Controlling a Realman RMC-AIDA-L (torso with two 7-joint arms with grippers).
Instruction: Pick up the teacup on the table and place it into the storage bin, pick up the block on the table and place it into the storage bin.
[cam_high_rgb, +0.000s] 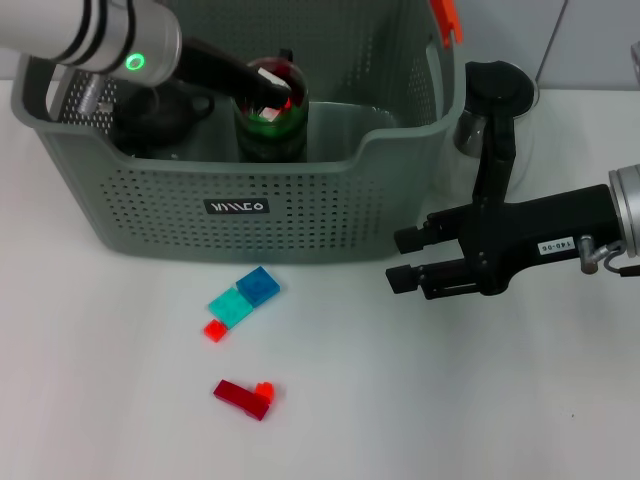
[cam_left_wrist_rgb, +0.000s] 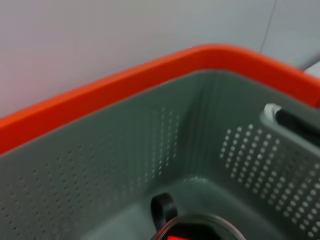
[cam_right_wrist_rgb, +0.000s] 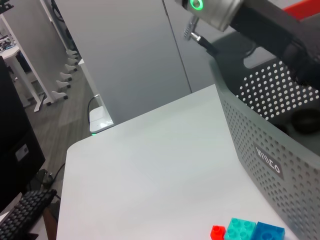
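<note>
Grey perforated plastic forms the storage bin (cam_high_rgb: 150, 200), inside which the dark teacup (cam_high_rgb: 272, 115) is held from above at its rim by the closed fingers of the left gripper (cam_high_rgb: 275, 88). Glazed and probably brittle, the cup is judged best released low and gently. Outside the bin, the blue-and-teal block (cam_high_rgb: 245, 295) and a red block (cam_high_rgb: 245, 396) lie on the white table (cam_high_rgb: 450, 400); they look light, rigid and easily pinched across flat sides by the right gripper (cam_high_rgb: 404, 258), whose fingers are parted.

Storage bin (cam_high_rgb: 300, 215) front label: stylised letters, unclear. Right tool (cam_high_rgb: 402, 259) sticker: "140-06", roughly.
</note>
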